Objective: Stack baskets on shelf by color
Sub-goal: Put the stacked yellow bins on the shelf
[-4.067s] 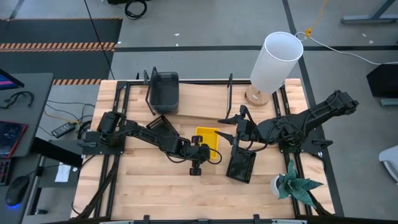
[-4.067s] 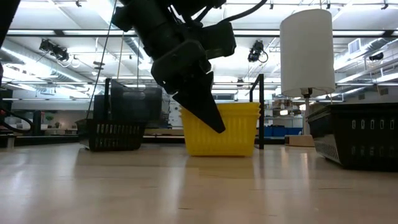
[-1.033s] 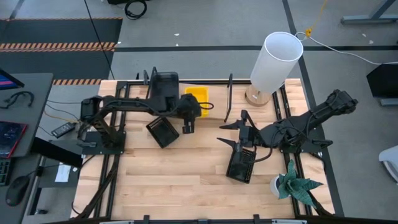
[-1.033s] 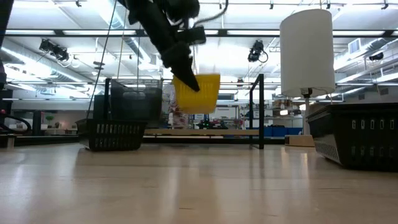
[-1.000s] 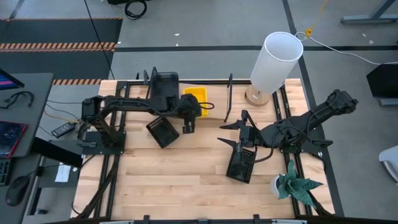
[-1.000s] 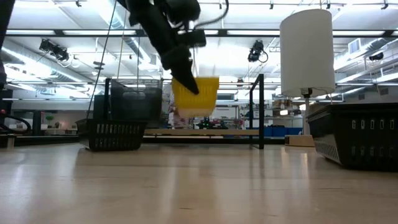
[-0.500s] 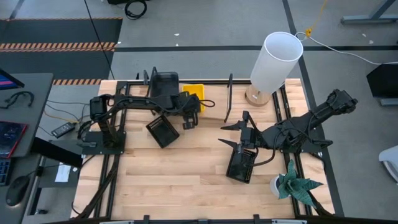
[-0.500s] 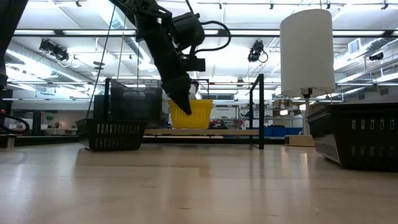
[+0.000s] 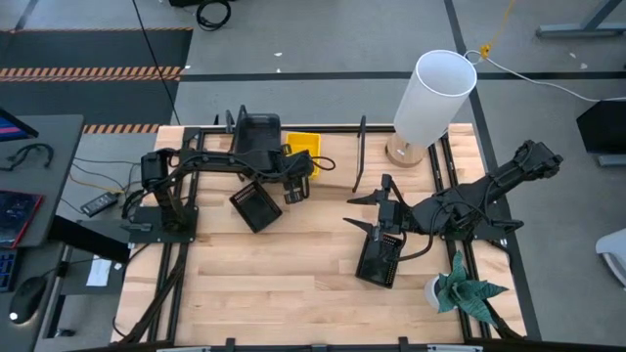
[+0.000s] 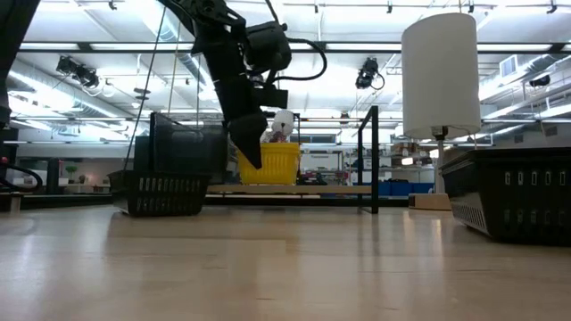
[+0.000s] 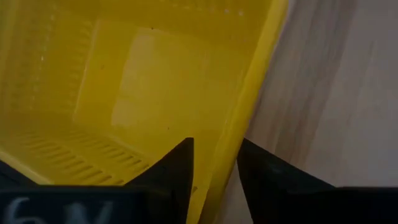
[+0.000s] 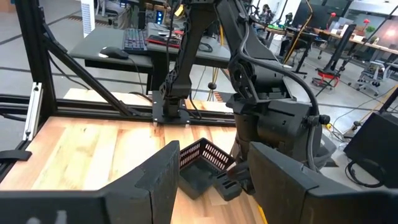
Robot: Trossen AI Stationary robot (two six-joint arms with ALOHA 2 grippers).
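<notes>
The yellow basket stands by its bottom on the shelf's wooden plank, beside the grey basket at the shelf's left end. My left gripper comes at the yellow basket from the near side, slanting down and open, with the basket's near wall between its fingers. One black basket lies on the table under the left arm. My right gripper hangs open over a second black basket and holds nothing. My left gripper has one finger inside the yellow basket and the other outside, astride the near wall's rim. Whether either finger touches the wall, I cannot tell. The basket stands upright on the plank.
A tall white cylinder on a wooden foot stands at the far right, just past the shelf's right upright loop. A small potted plant sits at the near right edge. Bare wooden tabletop lies in front.
My left gripper has sunk toward the shelf and tipped further downward. The yellow basket, which hung tilted and clear above the plank, now stands upright on it next to the grey basket.
</notes>
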